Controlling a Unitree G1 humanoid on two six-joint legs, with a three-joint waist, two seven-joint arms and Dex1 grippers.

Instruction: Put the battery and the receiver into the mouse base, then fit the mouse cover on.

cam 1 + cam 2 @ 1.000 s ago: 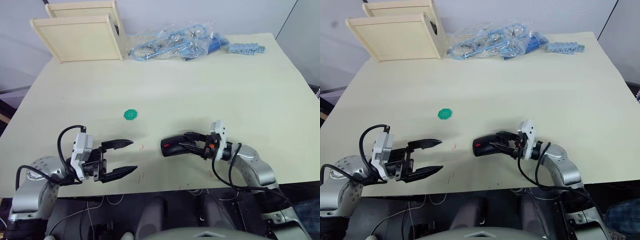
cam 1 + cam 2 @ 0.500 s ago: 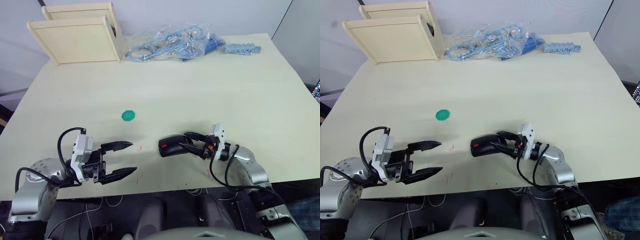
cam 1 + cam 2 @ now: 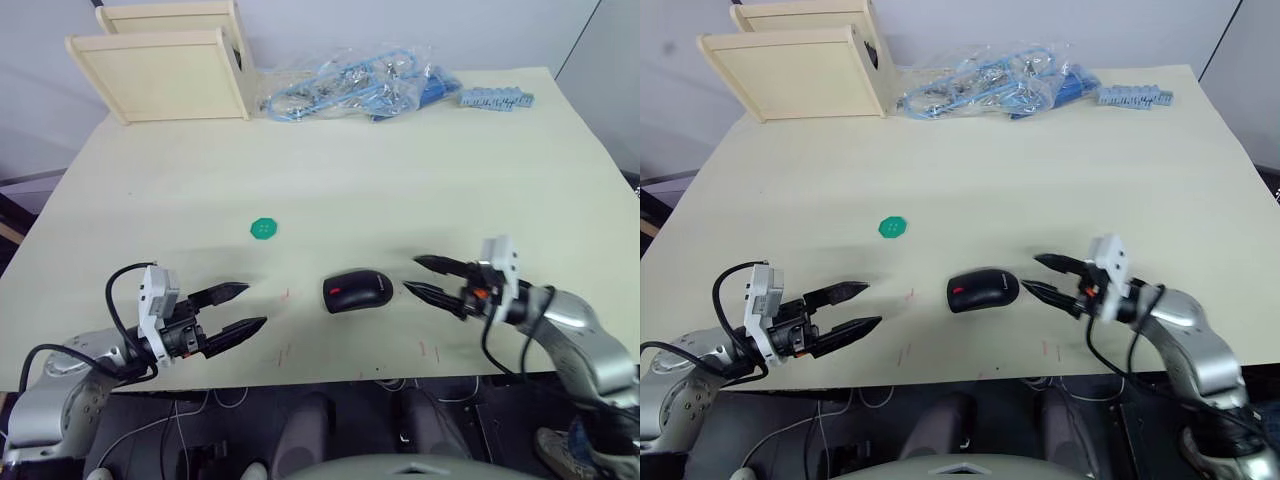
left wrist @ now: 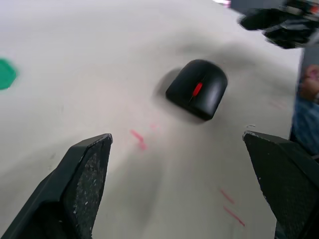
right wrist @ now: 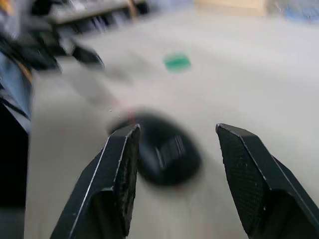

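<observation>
A closed black mouse with a red wheel lies on the table near its front edge. Its glossy mouse cover [image 3: 357,291] faces up and hides the mouse base beneath it. The battery and the receiver are hidden. My right gripper [image 3: 410,275] is open just to the right of the mouse, fingertips pointing at it and a short gap away from it. My left gripper [image 3: 255,304] is open to the left of the mouse, about a hand's width off, holding nothing. The left wrist view has the mouse [image 4: 198,89] ahead of its fingers.
A green disc [image 3: 263,229] lies left of the table's centre. Two pale wooden boxes [image 3: 160,70] stand at the far left corner. A clear bag of blue cables [image 3: 350,88] and a blue-grey strip [image 3: 495,98] lie along the far edge. Both grippers hover near the front edge.
My right gripper has let go of the mouse and drawn back to the right. The mouse stays on the table. My left gripper has drawn back slightly to the left.
</observation>
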